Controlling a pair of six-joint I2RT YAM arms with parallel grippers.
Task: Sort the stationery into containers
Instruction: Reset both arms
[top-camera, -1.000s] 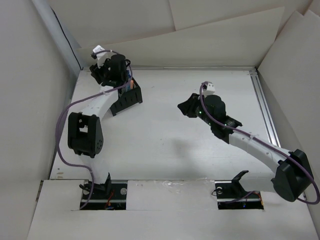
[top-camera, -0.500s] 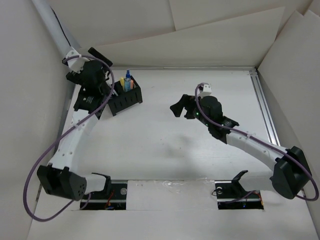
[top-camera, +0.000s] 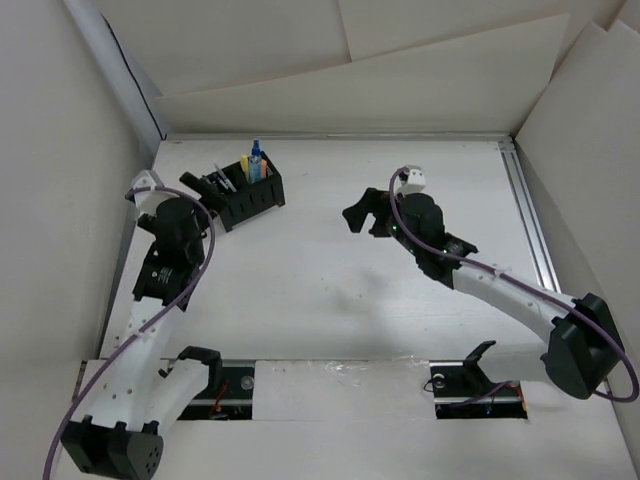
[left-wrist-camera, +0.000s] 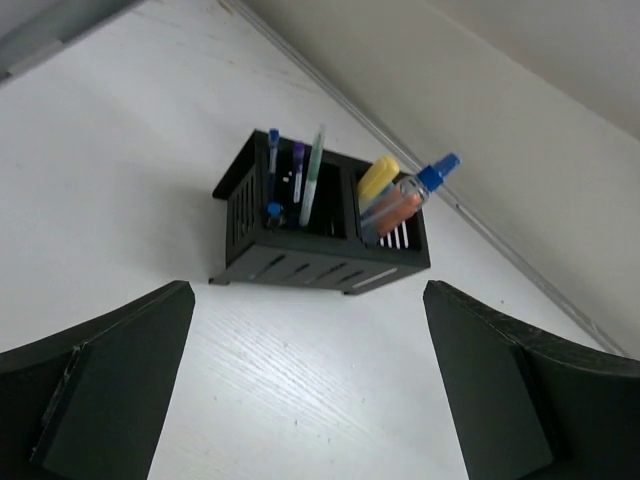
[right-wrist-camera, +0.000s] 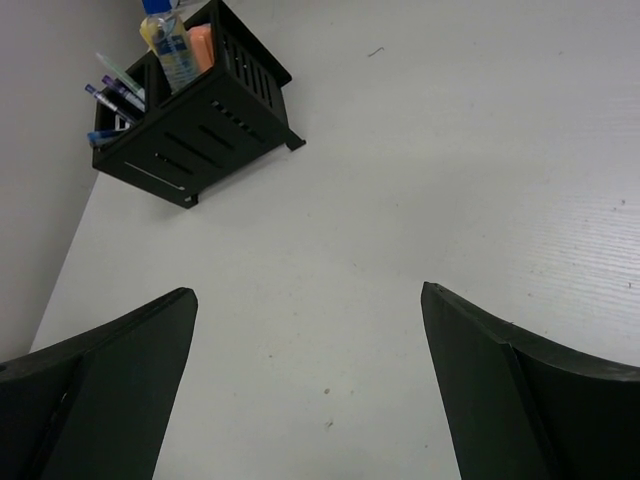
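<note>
The containers are one black perforated organiser box (top-camera: 252, 198) at the table's far left, also seen in the left wrist view (left-wrist-camera: 318, 243) and the right wrist view (right-wrist-camera: 205, 135). The stationery stands in it. Slim pens (left-wrist-camera: 296, 178) fill the left compartment. A yellowish stick (left-wrist-camera: 378, 177), an orange-banded marker (left-wrist-camera: 392, 212) and a blue-capped clear tube (left-wrist-camera: 424, 186) fill the right one. My left gripper (top-camera: 195, 192) hangs open just near-left of the box, with nothing between its fingers (left-wrist-camera: 120, 370). My right gripper (top-camera: 362, 212) is open and empty over the table's middle, well right of the box.
Cardboard walls close the white table (top-camera: 320, 280) on the left, back and right. A metal rail (top-camera: 530, 225) runs along the right edge. Both arm bases sit in slots at the near edge (top-camera: 330, 375).
The left gripper has opened and drawn back from the far-left of the box to its near-left side. The right gripper has opened.
</note>
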